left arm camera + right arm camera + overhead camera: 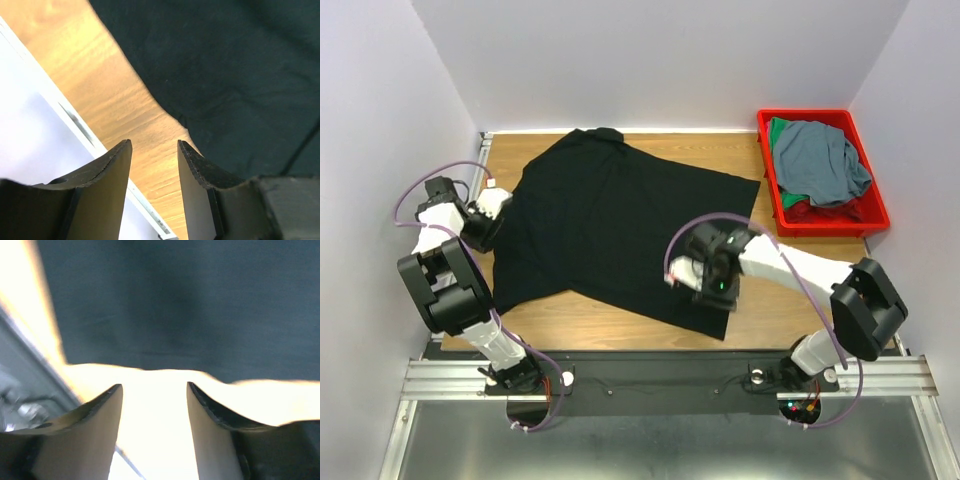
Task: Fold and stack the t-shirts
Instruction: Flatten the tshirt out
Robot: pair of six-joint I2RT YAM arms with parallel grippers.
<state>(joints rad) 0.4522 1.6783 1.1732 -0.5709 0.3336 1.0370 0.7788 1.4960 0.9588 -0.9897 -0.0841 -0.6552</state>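
Left gripper (pixel 154 142) hangs with its fingers apart and nothing between them, over bare table (pixel 95 95) just beside the black t-shirt (pixel 610 220) at its sleeve edge. Right gripper (pixel 154 386), also parted and empty, sits at that shirt's near hem. The black t-shirt lies spread on the wood. Well apart to its right, a red bin (pixel 873 196) holds the grey-blue t-shirt (pixel 820 160) bunched over the green t-shirt (pixel 779 130)

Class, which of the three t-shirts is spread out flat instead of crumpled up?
The black t-shirt, spread across the wooden table; the grey-blue t-shirt and green t-shirt lie bunched in the red bin.
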